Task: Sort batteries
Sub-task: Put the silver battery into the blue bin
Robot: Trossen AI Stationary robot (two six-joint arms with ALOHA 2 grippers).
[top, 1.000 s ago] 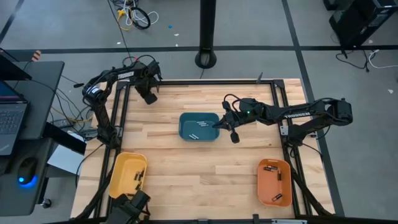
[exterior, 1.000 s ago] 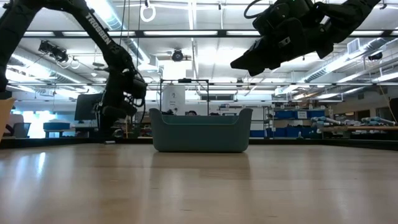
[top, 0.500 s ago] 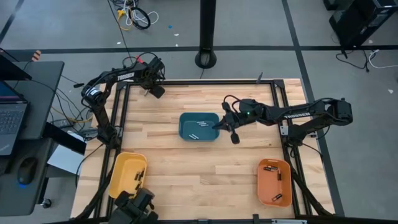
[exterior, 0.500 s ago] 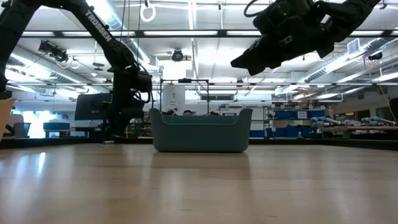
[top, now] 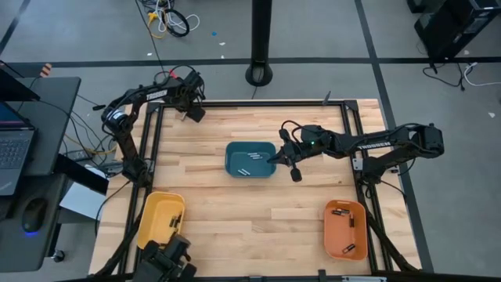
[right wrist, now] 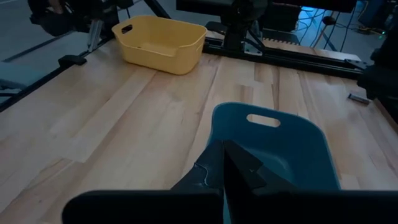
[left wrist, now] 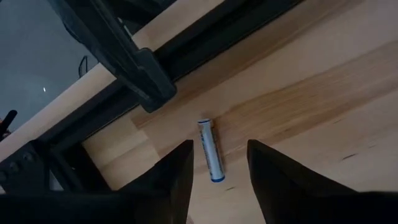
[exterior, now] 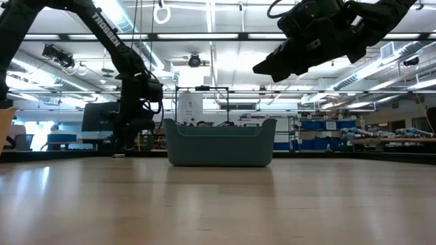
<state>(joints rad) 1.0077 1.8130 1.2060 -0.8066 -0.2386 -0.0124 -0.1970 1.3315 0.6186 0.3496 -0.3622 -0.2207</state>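
One pale battery (left wrist: 209,155) with a blue end lies flat on the wood near the table's far-left corner. My left gripper (left wrist: 219,144) is open above it, one finger on either side, touching nothing; in the high view this gripper (top: 193,113) is by the far frame rail. My right gripper (right wrist: 222,149) is shut and hovers over the right rim of the teal tray (top: 237,166), which holds a few batteries (top: 249,161). In the low view the right gripper (exterior: 267,68) hangs well above that tray (exterior: 219,144). I see nothing between its fingers.
A yellow tray (top: 153,227) with batteries sits at the near left and an orange tray (top: 335,239) with batteries at the near right. Black frame rails (left wrist: 140,68) run close by the lone battery. Bare wood lies between the three trays.
My left gripper has moved toward the table's far edge and turned a little, ending near the far-left corner. The right arm and the trays have kept still.
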